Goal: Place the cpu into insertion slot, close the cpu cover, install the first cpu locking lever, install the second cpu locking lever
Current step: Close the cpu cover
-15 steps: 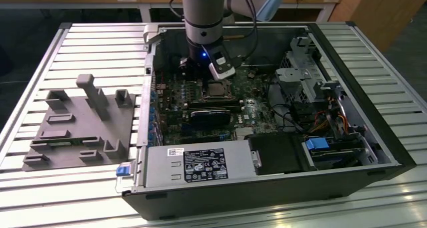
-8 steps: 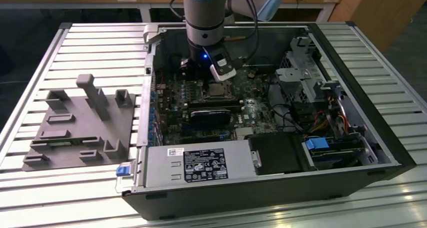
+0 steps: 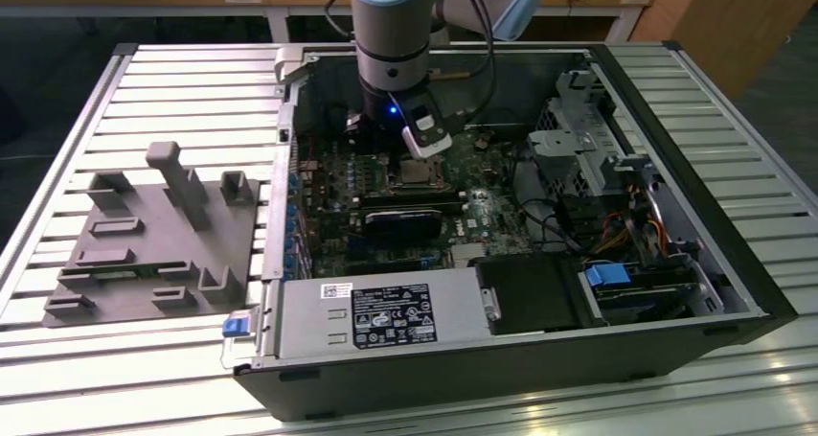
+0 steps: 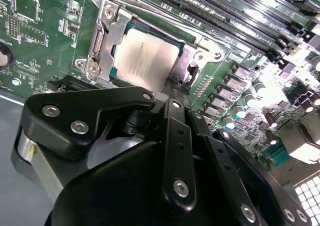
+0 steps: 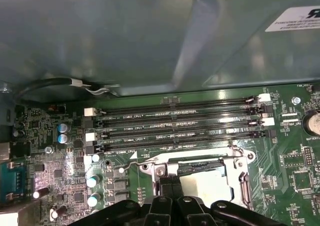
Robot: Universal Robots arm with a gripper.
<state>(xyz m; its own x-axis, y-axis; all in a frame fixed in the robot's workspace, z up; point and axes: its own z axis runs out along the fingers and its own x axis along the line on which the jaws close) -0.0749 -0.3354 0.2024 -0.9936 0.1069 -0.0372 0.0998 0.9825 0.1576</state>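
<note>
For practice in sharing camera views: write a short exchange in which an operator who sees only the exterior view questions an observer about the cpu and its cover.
Operator: Is the cover down? I can't tell from here.
Observer: In the second wrist view the cpu cover lies flat, framing the cpu.
Operator: Any lever visible?
Observer: In the first wrist view a thin wire lever juts out beside the cover; latched or not, I cannot tell.

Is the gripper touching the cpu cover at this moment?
Cannot tell. In the second wrist view the gripper ends right at the edge of the cpu cover and hides the meeting place itself.
</note>
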